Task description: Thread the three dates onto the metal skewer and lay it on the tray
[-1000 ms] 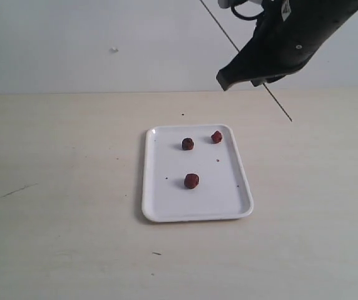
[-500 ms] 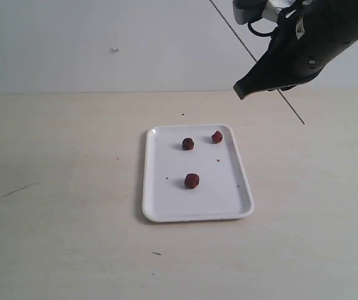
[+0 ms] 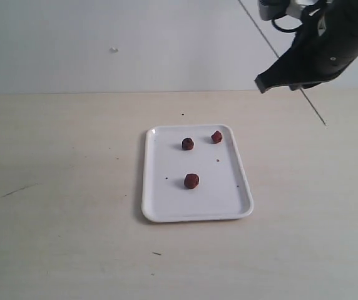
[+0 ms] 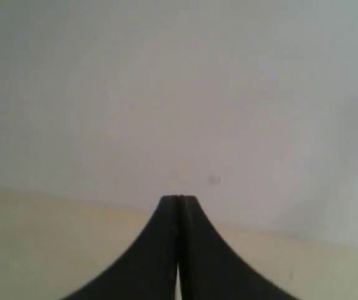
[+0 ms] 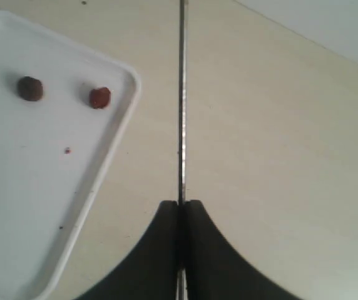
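the right gripper (image 3: 261, 83) is up in the air, off past the far right corner of the tray (image 3: 146, 187). its two black jaws are squeezed tight on the metal skewer (image 3: 315, 112), which is tilted, with its low tip above the table (image 3: 54, 187) and not touching it. in the right wrist view a long bare piece of the rod sticks out past the tips.

the left gripper (image 4: 179, 199) is closed too, jaws pressed flat together with nothing between them. only its own camera shows it.

the dates are all loose on the tray: one date (image 3: 216, 137) near the far right corner, a second date (image 3: 188, 144) just beside it, and a third date (image 3: 191, 181) nearer the middle.

i think the skewer is light, stiff and smooth, so it could slip or turn in such a thin pinch when it gets pushed. the dates look small, round and wrinkly, likely a bit soft, and they could roll away. it seems best to pinch a date by its sides, so the middle stays free for the point to go through.
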`<act>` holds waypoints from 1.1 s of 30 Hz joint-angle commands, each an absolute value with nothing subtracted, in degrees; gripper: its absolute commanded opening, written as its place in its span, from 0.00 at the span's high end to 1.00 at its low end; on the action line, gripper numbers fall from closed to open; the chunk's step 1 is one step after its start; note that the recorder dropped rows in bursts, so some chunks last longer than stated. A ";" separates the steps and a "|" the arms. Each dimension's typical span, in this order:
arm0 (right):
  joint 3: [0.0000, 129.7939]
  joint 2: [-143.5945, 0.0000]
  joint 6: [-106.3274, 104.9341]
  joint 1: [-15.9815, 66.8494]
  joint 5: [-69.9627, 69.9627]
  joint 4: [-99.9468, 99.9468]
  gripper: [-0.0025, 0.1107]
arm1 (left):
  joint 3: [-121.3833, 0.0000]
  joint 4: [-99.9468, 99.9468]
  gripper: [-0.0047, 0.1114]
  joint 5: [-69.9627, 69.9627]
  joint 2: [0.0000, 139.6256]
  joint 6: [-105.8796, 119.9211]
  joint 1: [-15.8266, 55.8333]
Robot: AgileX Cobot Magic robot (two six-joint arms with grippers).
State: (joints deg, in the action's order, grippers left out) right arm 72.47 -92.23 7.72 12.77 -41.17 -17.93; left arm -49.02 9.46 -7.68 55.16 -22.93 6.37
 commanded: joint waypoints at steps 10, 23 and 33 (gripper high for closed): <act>72.23 -100.14 2.32 4.95 -41.53 -9.77 0.98 | -89.68 9.17 0.95 -46.55 102.34 -9.16 28.65; 72.23 -100.77 1.01 4.95 -41.90 -7.50 0.98 | -123.97 -8.92 0.66 -64.38 131.00 -7.43 31.56; 72.23 -100.77 -1.05 4.95 -40.97 -4.42 0.98 | -132.06 -6.80 0.64 -63.04 137.99 -10.47 35.22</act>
